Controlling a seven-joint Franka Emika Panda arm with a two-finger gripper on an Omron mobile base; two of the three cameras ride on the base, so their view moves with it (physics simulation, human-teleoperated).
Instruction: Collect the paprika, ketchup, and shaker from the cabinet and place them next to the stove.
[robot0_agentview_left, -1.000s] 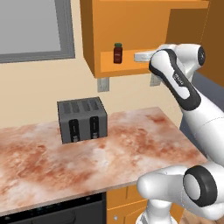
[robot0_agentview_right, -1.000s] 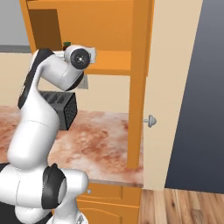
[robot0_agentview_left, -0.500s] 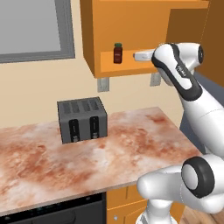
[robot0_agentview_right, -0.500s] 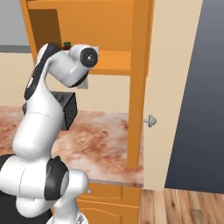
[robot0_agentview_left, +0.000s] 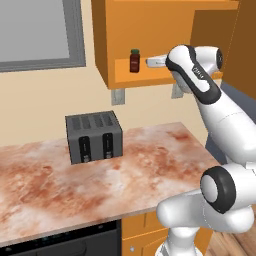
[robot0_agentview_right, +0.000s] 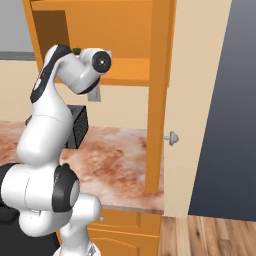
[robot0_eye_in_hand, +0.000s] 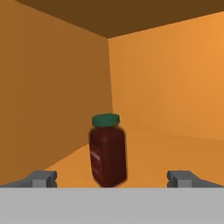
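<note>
The arm (robot0_agentview_left: 220, 115) rises from the base, bends at a dark elbow and reaches up and leftward into the open cabinet (robot0_agentview_left: 150, 30). Its forearm leans toward the shelf, and the wrist turns so the hand lies roughly level, pointing along the shelf toward the jar. In the right base view the same arm (robot0_agentview_right: 45, 125) climbs on the left, with its last joint at shelf height in front of the cabinet (robot0_agentview_right: 120, 30).

The gripper (robot0_eye_in_hand: 112, 178) is open: its 2 fingertips (robot0_eye_in_hand: 41, 178) stand wide apart at the bottom of the hand view, holding nothing. In the left base view the gripper (robot0_agentview_left: 152, 61) is a pale tip just right of the jar, apart from it.

The paprika (robot0_eye_in_hand: 107, 151) stands upright on the shelf, long axis vertical, green lid on top. It sits centred between the 2 fingertips but farther in, toward the cabinet's back corner, clear of both walls. A pale label shows on its left side. In the left base view the paprika (robot0_agentview_left: 134, 60) stands near the shelf's left end.

Below, a toaster (robot0_agentview_left: 94, 136) sits on the counter (robot0_agentview_left: 100, 180) against the wall.
</note>
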